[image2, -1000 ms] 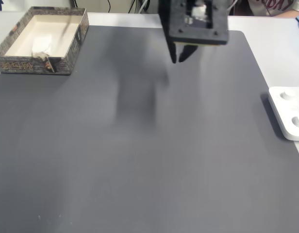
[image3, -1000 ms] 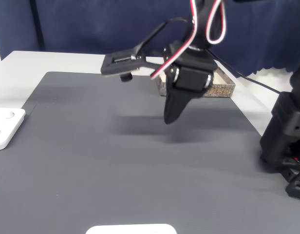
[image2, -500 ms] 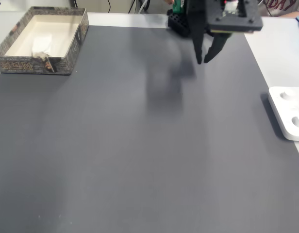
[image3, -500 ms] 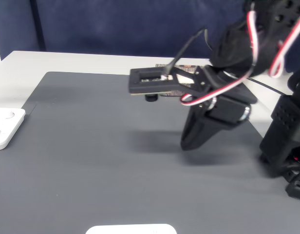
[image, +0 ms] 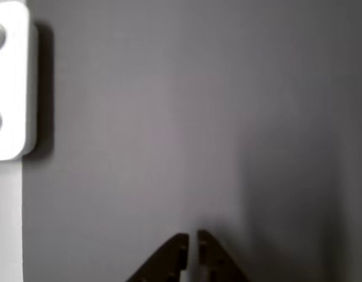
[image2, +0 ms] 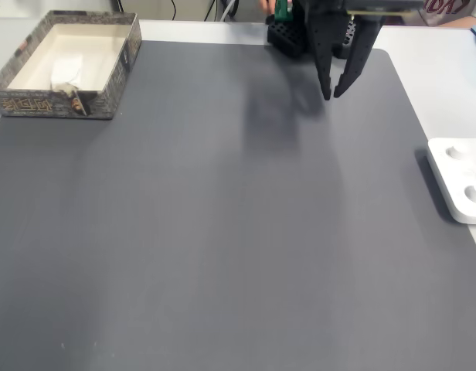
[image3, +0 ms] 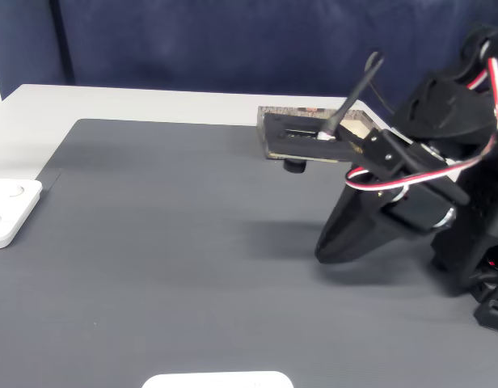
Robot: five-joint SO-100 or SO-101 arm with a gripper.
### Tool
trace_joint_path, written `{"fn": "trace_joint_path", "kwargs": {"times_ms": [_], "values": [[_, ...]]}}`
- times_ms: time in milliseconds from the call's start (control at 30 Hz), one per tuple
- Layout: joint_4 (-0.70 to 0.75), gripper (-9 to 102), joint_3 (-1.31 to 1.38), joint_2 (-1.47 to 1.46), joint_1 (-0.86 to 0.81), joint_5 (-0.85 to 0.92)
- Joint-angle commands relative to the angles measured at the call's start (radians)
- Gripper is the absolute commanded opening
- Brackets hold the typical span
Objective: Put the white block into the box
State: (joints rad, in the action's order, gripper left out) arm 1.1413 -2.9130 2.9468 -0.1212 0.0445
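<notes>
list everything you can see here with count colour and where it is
box: 1, speckled brown-grey outside, cream inside, far left corner of a fixed view.
white block: 1, white, lying inside the box.
mat: 1, dark grey, covering most of the table.
table: 1, white, showing around the mat's edges.
flat devices with round knobs: 2, white, at two of the mat's edges.
backdrop: 1, dark blue, behind the table.
arm: 1, black with red and white wires, near its base.
hand: 1, black, empty, fingertips slightly apart, above the mat.
</notes>
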Motion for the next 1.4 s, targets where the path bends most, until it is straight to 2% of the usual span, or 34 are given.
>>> {"fn": "trace_joint_path", "kwargs": {"times_ms": [0,600,900,1033,1367], "values": [[0.028,-2,-0.038,0.14,0.02,0.002],[0.054,-2,-0.179,0.377,0.054,0.011],[0.114,-2,-0.179,0.377,0.072,0.009],[0.189,-2,-0.179,0.377,0.074,-0.014],[0.189,-2,-0.179,0.377,0.072,-0.014]]}}
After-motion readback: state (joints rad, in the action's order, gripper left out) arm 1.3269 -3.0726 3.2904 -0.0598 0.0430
